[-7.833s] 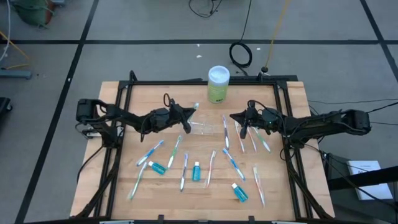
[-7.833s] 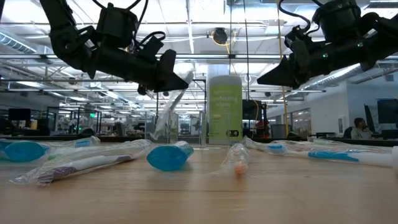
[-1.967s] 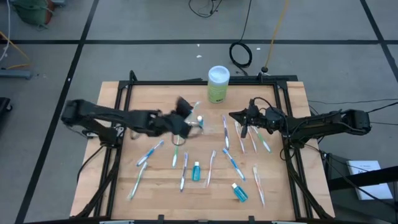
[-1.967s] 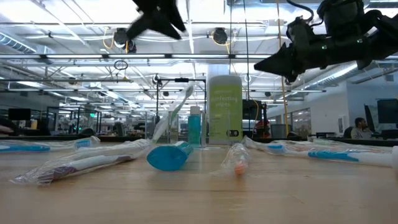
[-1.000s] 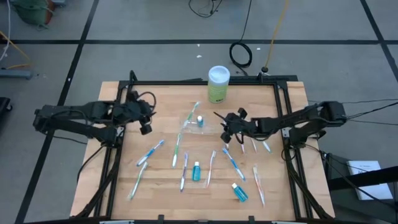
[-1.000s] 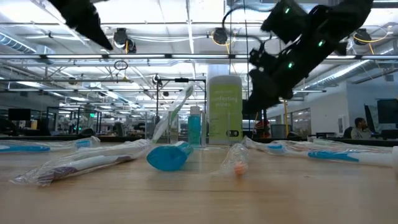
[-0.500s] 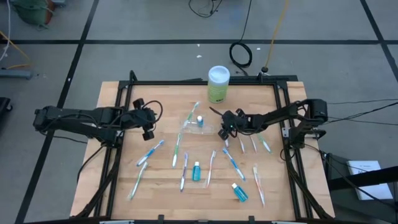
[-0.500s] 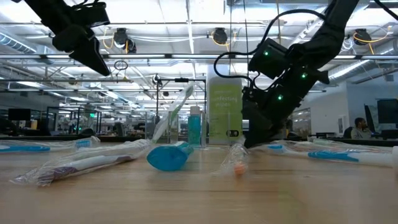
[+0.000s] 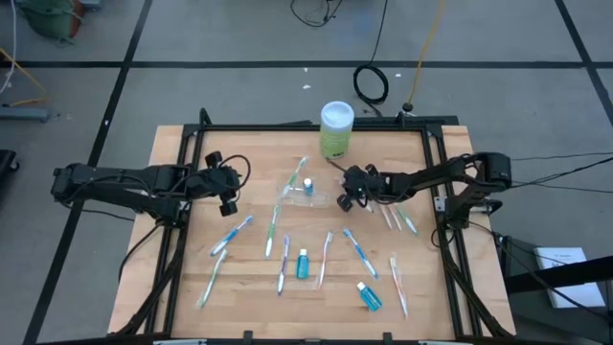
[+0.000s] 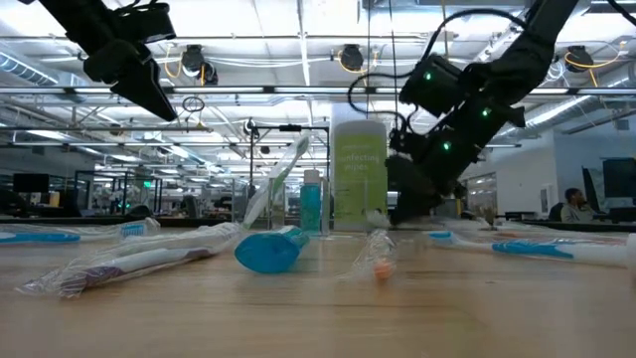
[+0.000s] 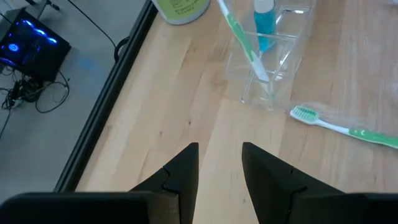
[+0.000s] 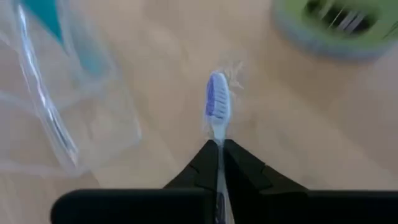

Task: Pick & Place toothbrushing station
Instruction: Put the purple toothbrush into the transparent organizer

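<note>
The right gripper has its jaws clamped on a wrapped toothbrush, with the toothbrushing station just beside them on the surface. The brush should be lifted level, then tipped into a free compartment. The left gripper waits apart, jaws open and empty.

The right gripper is low over the middle of the table. Its two fingers are pinched tight on the handle of a toothbrush, and the brush head sticks out past the fingertips. The right arm reaches in from the right side with its elbow bent. The left gripper waits up in the air over the table's left part, its fingers apart and holding nothing.
</note>
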